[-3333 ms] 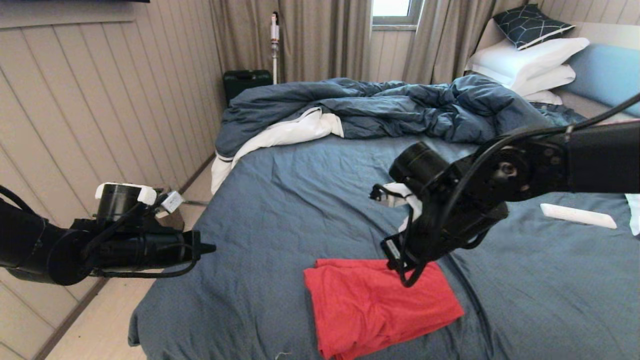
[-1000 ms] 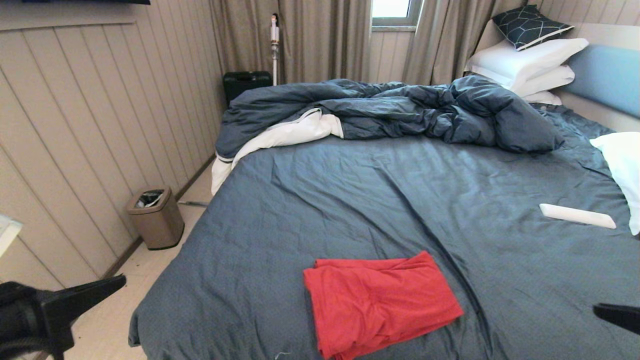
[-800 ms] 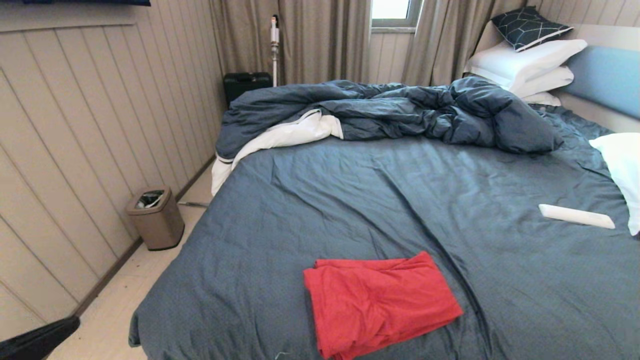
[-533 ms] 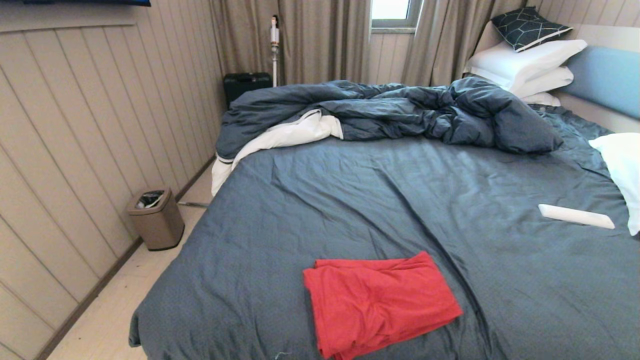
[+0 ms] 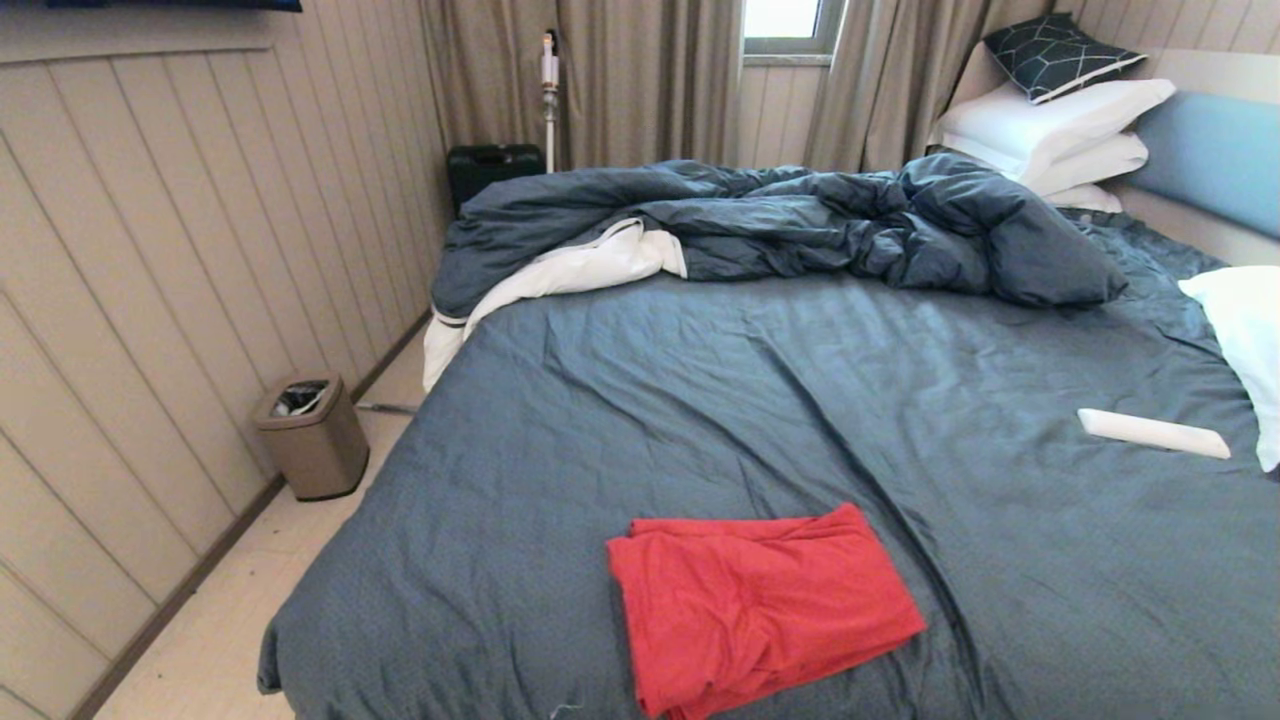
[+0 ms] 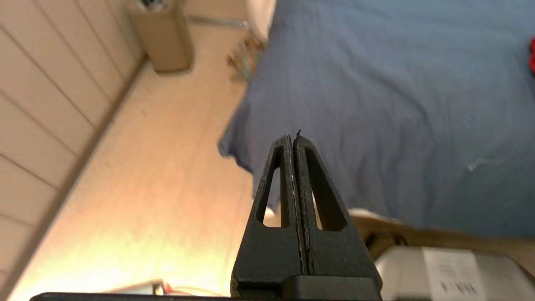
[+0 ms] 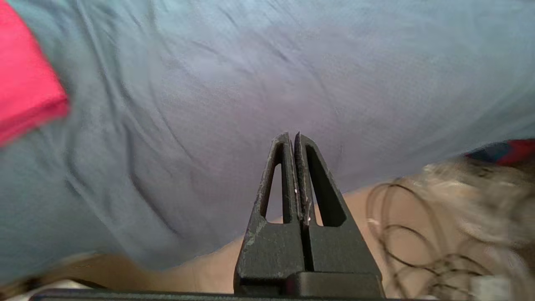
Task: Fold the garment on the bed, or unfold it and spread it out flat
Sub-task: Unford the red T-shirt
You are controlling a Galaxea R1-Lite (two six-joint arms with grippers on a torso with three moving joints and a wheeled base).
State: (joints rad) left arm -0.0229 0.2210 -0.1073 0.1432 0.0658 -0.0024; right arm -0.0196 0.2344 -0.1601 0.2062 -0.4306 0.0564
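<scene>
Lying folded near the bed (image 5: 700, 380) foot edge is the red T-shirt (image 5: 760, 610); my left gripper (image 6: 294, 140) and right gripper (image 7: 292, 140) are hanging closed, empty, beside the bed.

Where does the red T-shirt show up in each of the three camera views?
Head view: the red T-shirt lies folded on the near part of the bed, lower centre.
Left wrist view: only a red sliver at the right edge.
Right wrist view: one red corner at the left edge, upper half.
Shared landmark: the blue-grey sheet under the shirt, seen in all three views.
</scene>
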